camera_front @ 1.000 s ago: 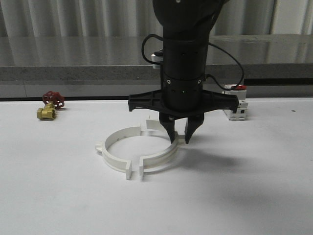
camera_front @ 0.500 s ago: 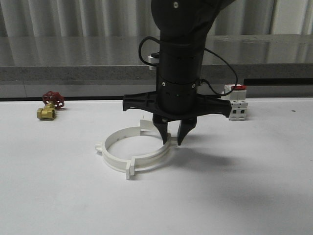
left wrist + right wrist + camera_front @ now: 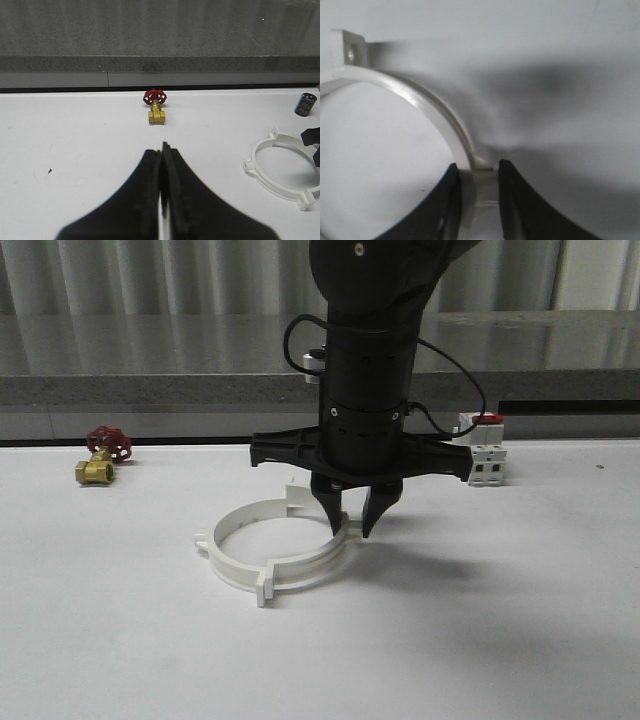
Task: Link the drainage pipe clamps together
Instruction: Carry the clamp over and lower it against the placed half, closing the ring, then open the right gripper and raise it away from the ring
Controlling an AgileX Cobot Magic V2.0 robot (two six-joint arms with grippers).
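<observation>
The table (image 3: 520,640) carries the clamps (image 3: 270,552) near its middle, laid as one ring with the near tabs touching; the far joint is in plain view at the back. The right gripper (image 3: 352,522) stands over the right half, jaws narrow and astride its band, so any push should stay level and gentle toward the left half. The left gripper (image 3: 161,180), pressed closed and empty, sits well apart.

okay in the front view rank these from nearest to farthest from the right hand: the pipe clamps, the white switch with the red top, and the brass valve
1. The drainage pipe clamps: the right hand straddles the ring's right-hand wall.
2. The white switch: behind and to the right of the hand, near the table's back edge.
3. The brass valve: far off to the left, at the back.
</observation>
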